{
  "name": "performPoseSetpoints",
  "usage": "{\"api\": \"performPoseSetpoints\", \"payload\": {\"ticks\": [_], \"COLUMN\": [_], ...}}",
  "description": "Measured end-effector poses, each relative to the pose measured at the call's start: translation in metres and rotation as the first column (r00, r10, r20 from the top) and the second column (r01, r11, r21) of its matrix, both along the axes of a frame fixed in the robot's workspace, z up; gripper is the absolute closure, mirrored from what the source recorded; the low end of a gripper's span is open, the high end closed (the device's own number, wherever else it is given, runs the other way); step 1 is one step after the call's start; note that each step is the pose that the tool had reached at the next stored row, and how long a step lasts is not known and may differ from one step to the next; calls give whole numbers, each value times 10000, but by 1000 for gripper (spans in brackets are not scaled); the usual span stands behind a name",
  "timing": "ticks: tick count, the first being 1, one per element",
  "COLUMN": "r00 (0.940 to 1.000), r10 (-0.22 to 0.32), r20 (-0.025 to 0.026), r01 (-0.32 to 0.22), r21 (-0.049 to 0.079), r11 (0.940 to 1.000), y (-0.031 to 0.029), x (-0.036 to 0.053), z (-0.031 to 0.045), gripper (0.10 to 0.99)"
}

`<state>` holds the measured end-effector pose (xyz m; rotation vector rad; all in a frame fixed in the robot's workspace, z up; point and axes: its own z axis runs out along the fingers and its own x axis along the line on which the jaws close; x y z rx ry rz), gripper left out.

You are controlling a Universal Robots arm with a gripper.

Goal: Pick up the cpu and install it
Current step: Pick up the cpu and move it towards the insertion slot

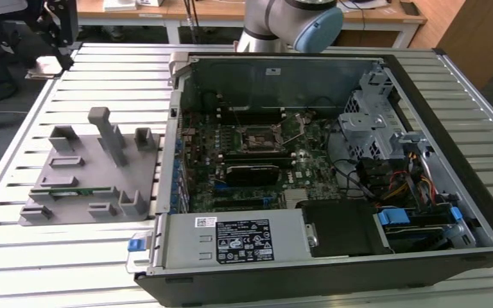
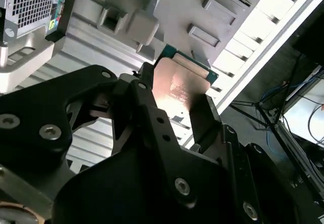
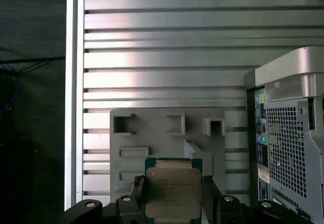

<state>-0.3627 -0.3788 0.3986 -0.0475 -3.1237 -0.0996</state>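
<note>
We start with the slatted metal desk (image 1: pixel 58 256), which carries everything. In the exterior view an open computer case (image 1: pixel 315 285) lies on its side across the middle and out toward 3 o'clock. The robot arm (image 1: pixel 294 22) stands at the desk's far edge, at 12 o'clock from the case. A grey moulded fixture (image 1: pixel 92 173) rests on the slats at 9 o'clock of the case, just beside its wall, with a green memory stick (image 1: pixel 71 190) lying in one of its slots.

Inside the case the power supply (image 1: pixel 229 239) fills the 6 o'clock side and the motherboard (image 1: pixel 315 167) lies flat behind it. The square black-framed socket (image 1: pixel 258 138) sits toward 12 o'clock on the board. A grey drive cage (image 1: pixel 371 115) stands at 3 o'clock of the socket.

In both wrist views the black tool (image 3: pixel 173 203) is held wide around the cpu (image 3: pixel 173 186), one finger (image 2: pixel 147 84) on each of two opposite edges. The chip's metal top (image 2: pixel 182 89) faces the cameras, and its green rim shows at the far edge. Beyond it lie the grey fixture and the slats – with the case's perforated rear panel (image 3: pixel 286 148) off to one side.
</note>
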Motion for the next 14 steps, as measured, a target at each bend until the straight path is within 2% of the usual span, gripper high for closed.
{"api": "performPoseSetpoints", "payload": {"ticks": [14], "r00": [10000], "r10": [1], "r20": [-1], "r01": [-1], "r21": [0], "r11": [10000], "y": [0], "x": [477], "z": [0], "gripper": [553]}}
